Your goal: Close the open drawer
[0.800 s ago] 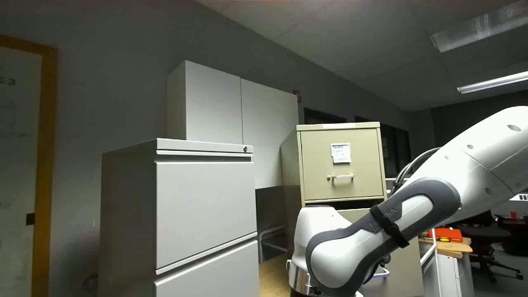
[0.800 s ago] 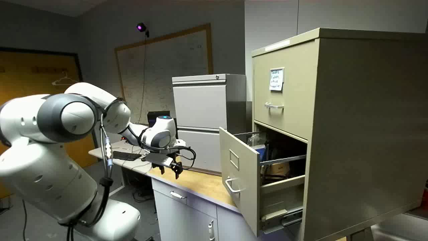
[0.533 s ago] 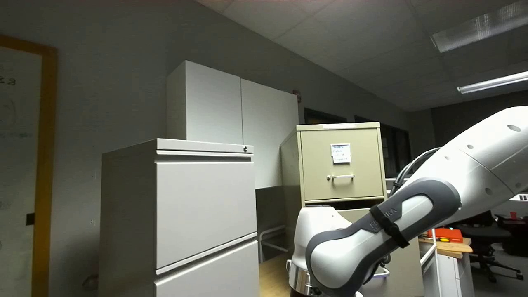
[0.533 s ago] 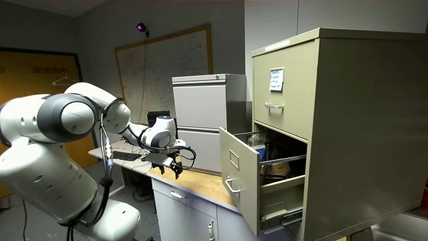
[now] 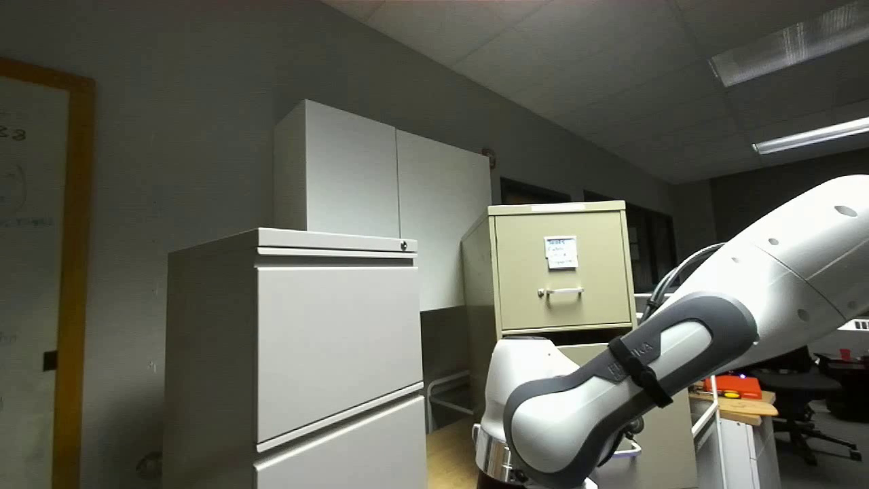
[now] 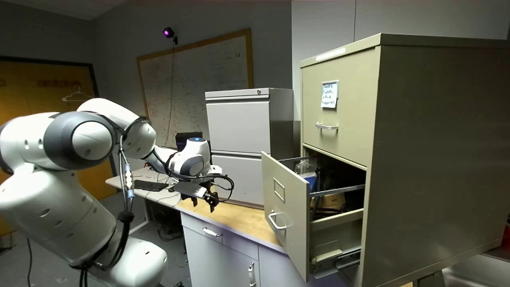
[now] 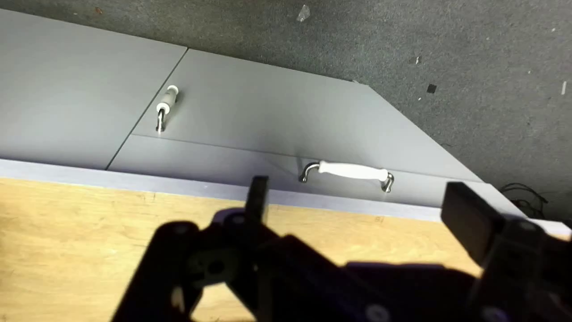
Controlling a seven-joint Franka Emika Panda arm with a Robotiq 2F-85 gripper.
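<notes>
The drawer [image 6: 289,211] is beige metal with a small handle [image 6: 275,221] and a bare label holder [image 6: 279,189]. It is pulled out below the labelled upper drawer, with things visible inside. In an exterior view its front [image 5: 662,441] is partly hidden behind the arm. My gripper [image 6: 204,205] is left of the drawer front in an exterior view, apart from it, pointing down over the wooden counter. In the wrist view my gripper [image 7: 359,192] has its fingers wide apart with nothing between them. The drawer is out of the wrist view.
A light-grey cabinet [image 6: 239,127] stands on the wooden counter [image 6: 243,217] behind the gripper. The closed labelled beige drawer [image 6: 338,103] is above the open one. Base cupboards with white handles [image 7: 353,171] lie below the counter edge. A desk with a keyboard [image 6: 149,185] is further back.
My gripper's fingers have shifted very slightly to the right, toward the drawer front, in an exterior view. The drawer has not moved.
</notes>
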